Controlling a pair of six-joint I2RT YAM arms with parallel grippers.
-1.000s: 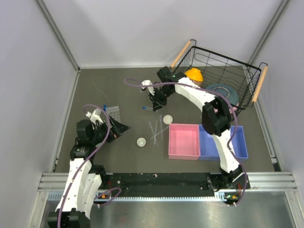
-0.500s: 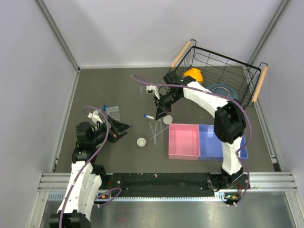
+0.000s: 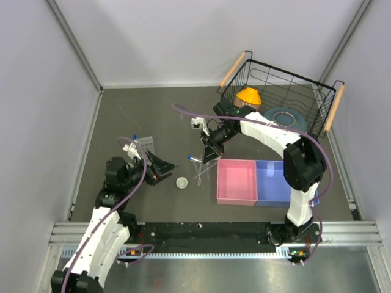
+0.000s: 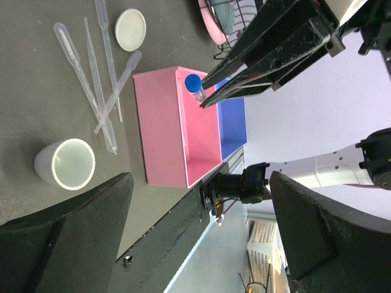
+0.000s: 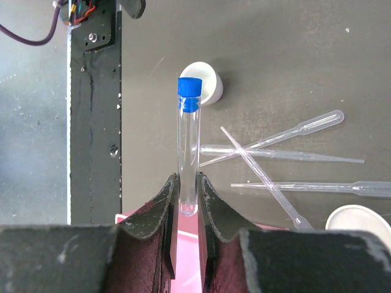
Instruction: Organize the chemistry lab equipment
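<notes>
Tube (image 3: 192,159), blue-capped, sits mid-desk in the right gripper (image 3: 204,156), just off the far-left corner of the pink bin (image 3: 237,181). That bin lies toward the near edge, with a blue bin (image 3: 273,181) touching its right side. Pipettes (image 3: 200,173) lie beside the tube, and a dish (image 3: 181,182) stands nearer the left gripper (image 3: 166,169). The rack (image 3: 146,145) is toward the left edge, partly hidden by the left arm. A basket (image 3: 287,79) fills the far-right corner.

From the left wrist, the left gripper's fingers (image 4: 67,244) are spread wide with nothing between them. Ahead are one dish, the scattered pipettes, a second dish (image 4: 131,28) and the tube over the pink bin's rim.

From the right wrist, the fingers (image 5: 166,204) pinch the tube's rounded end. Its cap points away, in line with a dish. The pipettes cross each other to the right.
</notes>
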